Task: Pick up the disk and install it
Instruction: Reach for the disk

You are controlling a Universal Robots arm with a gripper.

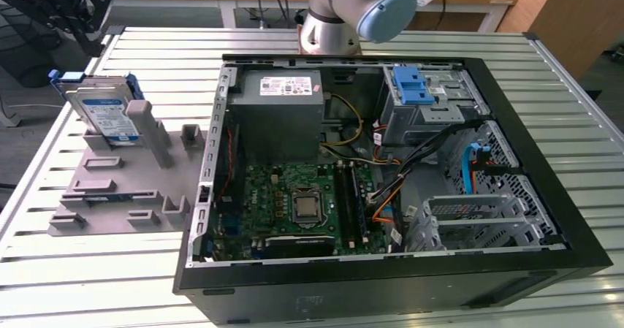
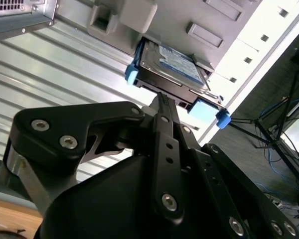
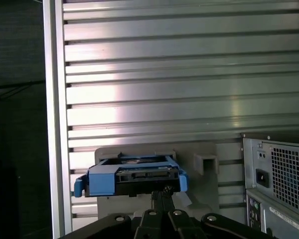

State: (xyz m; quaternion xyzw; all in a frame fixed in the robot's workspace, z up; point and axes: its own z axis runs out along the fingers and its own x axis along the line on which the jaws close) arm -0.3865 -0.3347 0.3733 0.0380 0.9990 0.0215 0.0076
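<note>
In the exterior view, the disk point(image 1: 102, 112) stands upright on its edge in a grey stand point(image 1: 117, 189). The stand lies on the slatted counter point(image 1: 78, 284), just beside the open computer case point(image 1: 390, 277) on the exterior view's left. The case lies with its side off, and the board and cables inside can be seen. The disk is outside the case, so the installing is not yet done. In the second wrist view, the hand point(image 2: 161, 96) points at the near edge of the disk point(image 2: 172, 64), and its tip is very close to the blue carrier frame. Whether the tip touches the frame cannot be told from here. The hand looks narrow, with the fingers drawn together and nothing between them. In the first wrist view, the disk point(image 3: 134, 179) sits in its stand near the back of the case point(image 3: 276, 184), and the tip of the hand point(image 3: 164, 191) is just at the disk's blue edge. Here too the hand looks narrow and holds nothing. As a judgement, the task is at its very beginning: the hand is at the disk, but the picking up is not done and the whole installing is left.
</note>
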